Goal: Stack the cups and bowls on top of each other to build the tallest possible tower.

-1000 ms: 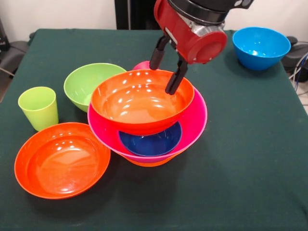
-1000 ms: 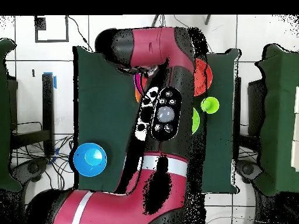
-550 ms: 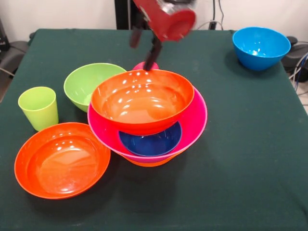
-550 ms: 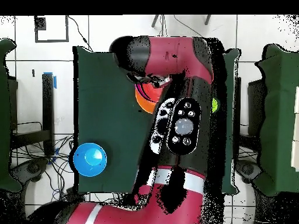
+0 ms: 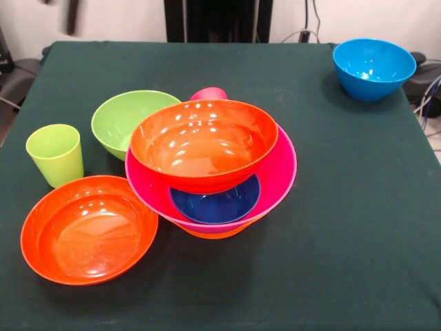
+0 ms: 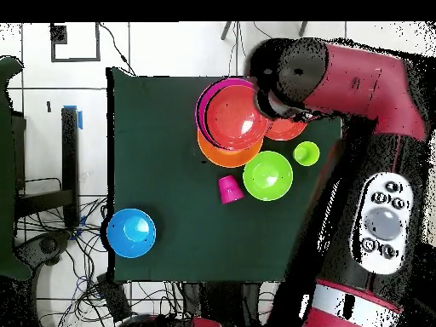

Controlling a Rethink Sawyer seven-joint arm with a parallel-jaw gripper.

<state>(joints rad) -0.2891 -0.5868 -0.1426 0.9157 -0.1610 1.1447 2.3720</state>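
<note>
Pincer (image 5: pixel 71 16): only a dark blurred streak at the top edge of the front view. In the overhead view the arm's (image 6: pixel 358 128) head covers it, so I cannot tell whether it is open, closed or holding anything.
Tower (image 5: pixel 210 165): well apart from the pincer, lower and towards the table's (image 5: pixel 344 241) middle. The big orange bowl (image 5: pixel 203 141) sits tilted inside the big pink bowl (image 5: pixel 279 176), the small dark blue bowl (image 5: pixel 215 201) shows under its raised edge, and an orange rim peeps out beneath.
Loose pieces on the pincer's side: lime green cup (image 5: pixel 55 153), green bowl (image 5: pixel 124 118) and shallow red-orange bowl (image 5: pixel 89 227), all apart from the tower or just beside it.
Red-pink cup (image 5: pixel 209 94): behind the tower, mostly hidden.
Light blue bowl (image 5: pixel 373 67): the piece farthest from the pincer, alone at the opposite corner.
Handling, as a judgement: glossy thin plastic, so light, stiff and slippery, not fragile. A nudge would slide any piece on the cloth.
Where to hold: probably pinch a bowl across its rim wall, one side inside and one outside. A cup suits a grip across its mouth.
Risk: the tilted orange bowl may shift if more is set on it off centre.
</note>
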